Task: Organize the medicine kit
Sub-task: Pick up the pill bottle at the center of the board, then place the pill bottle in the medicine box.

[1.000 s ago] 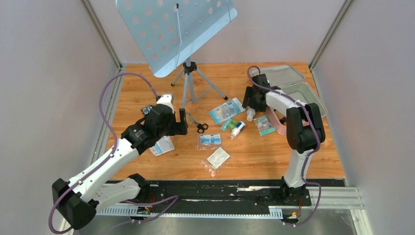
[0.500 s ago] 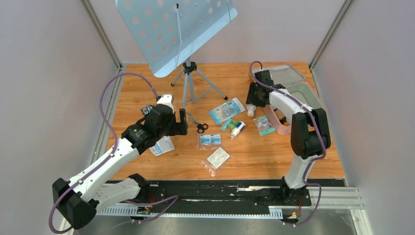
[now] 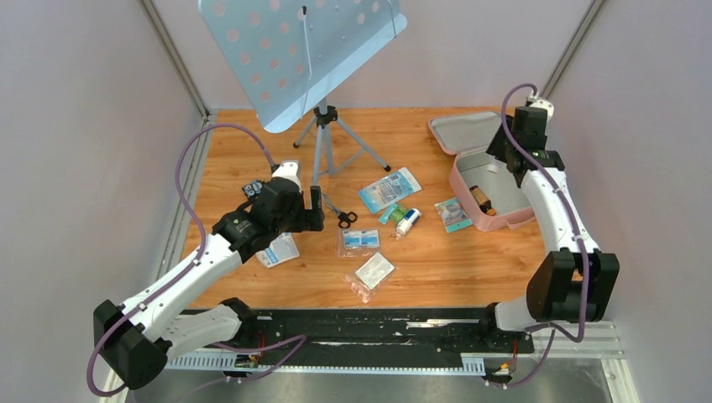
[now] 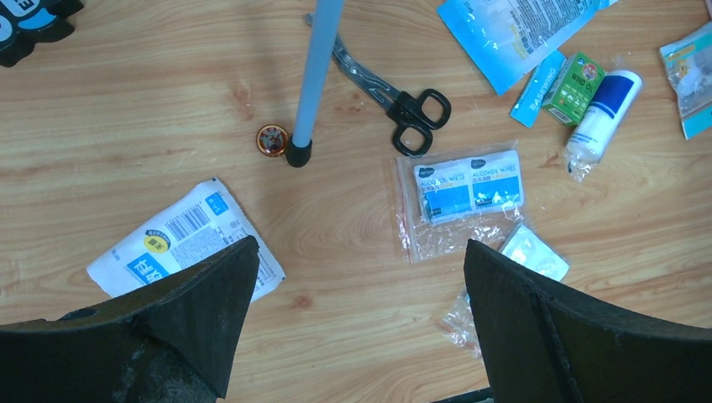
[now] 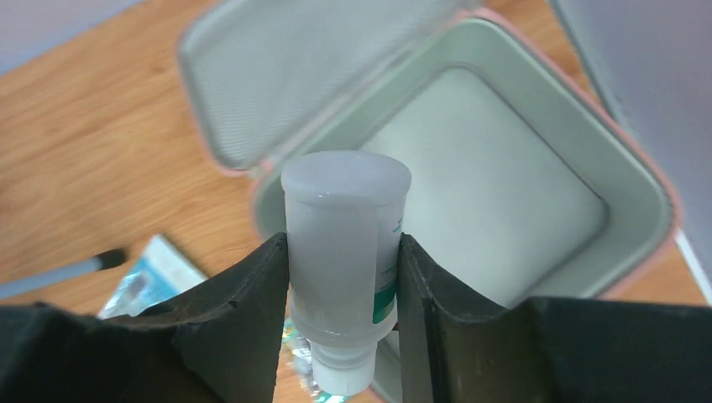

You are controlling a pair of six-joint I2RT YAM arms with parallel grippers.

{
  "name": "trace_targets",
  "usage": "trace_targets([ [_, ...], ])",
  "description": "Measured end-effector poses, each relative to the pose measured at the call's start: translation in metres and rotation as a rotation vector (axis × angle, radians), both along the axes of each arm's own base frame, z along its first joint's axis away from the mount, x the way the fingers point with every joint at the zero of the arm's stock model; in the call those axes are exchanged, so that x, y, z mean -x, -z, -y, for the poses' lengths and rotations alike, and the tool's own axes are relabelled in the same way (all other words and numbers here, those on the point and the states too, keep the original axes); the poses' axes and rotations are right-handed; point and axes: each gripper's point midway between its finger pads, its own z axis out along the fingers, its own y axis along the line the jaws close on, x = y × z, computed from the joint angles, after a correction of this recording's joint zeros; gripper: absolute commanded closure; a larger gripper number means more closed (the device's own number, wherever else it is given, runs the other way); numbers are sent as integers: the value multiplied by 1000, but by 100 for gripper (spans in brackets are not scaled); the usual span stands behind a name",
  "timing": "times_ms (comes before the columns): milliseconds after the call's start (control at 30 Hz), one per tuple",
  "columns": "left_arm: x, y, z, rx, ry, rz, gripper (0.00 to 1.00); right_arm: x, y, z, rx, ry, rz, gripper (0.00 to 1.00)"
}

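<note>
The medicine kit (image 3: 460,191) lies open at the back right: a pink case with grey lining (image 5: 520,210) and its lid (image 5: 311,75) folded back. A small brown bottle (image 3: 480,198) rests inside it. High over the case's far side, my right gripper (image 3: 525,141) is shut on a white plastic bottle (image 5: 344,193) with a green label, cap pointing down; the right wrist view shows both fingers (image 5: 252,294) pressed on its sides. My left gripper (image 4: 359,245) hangs open and holds nothing, above bare wood left of centre (image 3: 317,208).
Loose on the table: scissors (image 3: 340,214), an alcohol-wipe bag (image 3: 358,241), a clear packet (image 3: 374,270), a blue pouch (image 3: 389,190), a white-blue tube (image 3: 408,221), a packet (image 3: 453,214) beside the kit and another (image 3: 279,250) under the left arm. A tripod (image 3: 326,143) carries a perforated stand (image 3: 302,50).
My right gripper closed on the white bottle near the table's middle, lifted it and swung back and right over the open kit. The left arm has hardly moved.
</note>
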Motion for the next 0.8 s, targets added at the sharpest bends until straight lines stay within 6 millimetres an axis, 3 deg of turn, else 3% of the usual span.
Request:
trace_targets([
  [100, 0, 0, 0, 0, 1, 0, 0, 5, 27, 37, 39, 91, -73, 57],
  [200, 0, 0, 0, 2, 2, 1, 0, 3, 54, 52, 93, 125, -152, 52],
  [233, 0, -1, 0, 3, 2, 1, 0, 2, 64, 54, 111, 130, -179, 47],
  [367, 1, -2, 0, 6, 2, 5, 0, 0, 101, 62, 158, 139, -282, 13],
  [433, 2, -3, -1, 7, 1, 7, 0, 0, 112, 65, 174, 143, -312, 5],
  [633, 3, -7, -2, 15, 1, 18, 0, 1, 103, 65, 180, 144, -295, 5],
  [733, 3, -7, -2, 15, 2, 17, 0, 3, 73, 51, 142, 109, -212, 8],
  [800, 3, -7, -2, 16, 2, 17, 0, 10, 48, 30, 117, 59, -137, 10],
])
